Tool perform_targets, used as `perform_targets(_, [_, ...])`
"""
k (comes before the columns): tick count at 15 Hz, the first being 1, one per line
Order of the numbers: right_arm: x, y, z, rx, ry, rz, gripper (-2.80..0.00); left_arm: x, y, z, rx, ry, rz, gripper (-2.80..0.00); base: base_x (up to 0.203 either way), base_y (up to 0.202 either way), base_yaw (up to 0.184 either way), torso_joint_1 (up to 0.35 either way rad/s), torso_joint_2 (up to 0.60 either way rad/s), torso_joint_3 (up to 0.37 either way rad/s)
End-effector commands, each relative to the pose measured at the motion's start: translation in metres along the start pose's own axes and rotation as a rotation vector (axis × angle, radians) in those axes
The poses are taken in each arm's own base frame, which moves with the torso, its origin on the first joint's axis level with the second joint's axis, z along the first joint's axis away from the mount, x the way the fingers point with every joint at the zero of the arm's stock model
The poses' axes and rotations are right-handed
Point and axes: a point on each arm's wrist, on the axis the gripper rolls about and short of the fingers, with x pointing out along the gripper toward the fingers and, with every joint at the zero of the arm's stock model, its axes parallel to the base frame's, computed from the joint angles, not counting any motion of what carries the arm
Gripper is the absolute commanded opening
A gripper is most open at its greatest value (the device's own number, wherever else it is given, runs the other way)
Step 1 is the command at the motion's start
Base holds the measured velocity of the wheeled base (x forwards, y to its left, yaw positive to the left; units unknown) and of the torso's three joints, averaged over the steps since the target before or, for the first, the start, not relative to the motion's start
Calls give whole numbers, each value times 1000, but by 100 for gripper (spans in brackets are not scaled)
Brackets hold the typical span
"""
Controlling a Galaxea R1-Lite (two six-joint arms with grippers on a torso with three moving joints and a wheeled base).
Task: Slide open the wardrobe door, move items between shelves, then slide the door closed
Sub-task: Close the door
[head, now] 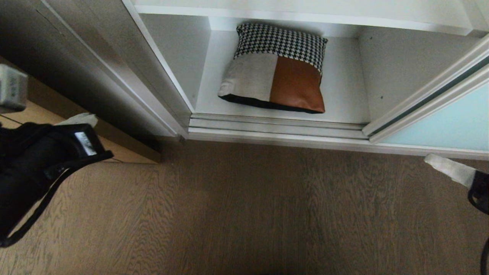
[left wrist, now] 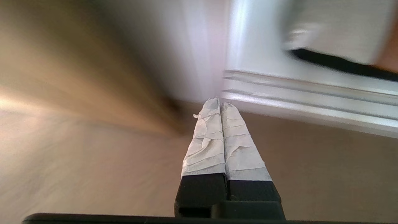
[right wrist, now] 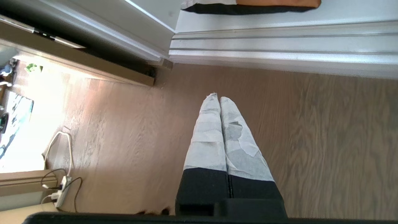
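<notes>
The door (head: 450, 122) stands slid aside, so the cushion (head: 275, 68) lies reachable on the low shelf (head: 344, 103). Both grippers, left (left wrist: 220, 104) and right (right wrist: 216, 98), hang over the floor (head: 248, 210), fingers pressed together, empty.

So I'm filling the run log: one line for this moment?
door open | cushion on bottom shelf | left gripper shut, empty | right gripper shut, empty

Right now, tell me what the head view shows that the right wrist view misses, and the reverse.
Head view only: the cushion's houndstooth top, the shelf walls, the frosted sliding door pushed right, the left hand.

Right wrist view only: a power strip with cables on the floor.

Both: the cushion lying on the bottom shelf, the door track, the wood-grain floor.
</notes>
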Motion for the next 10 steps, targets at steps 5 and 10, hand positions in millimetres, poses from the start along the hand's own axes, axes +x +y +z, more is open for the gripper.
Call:
perform_targets(5, [-109,89,-21,21,2,-54,-280,-99,62,-28,-10,-106,206,-280,0,0,0,0,0,0])
perform_targets(10, [-138,111,-36,37,-5,-102,-280,-135,80,-45,32,-164,444,-280,0,0,0,0,0,0])
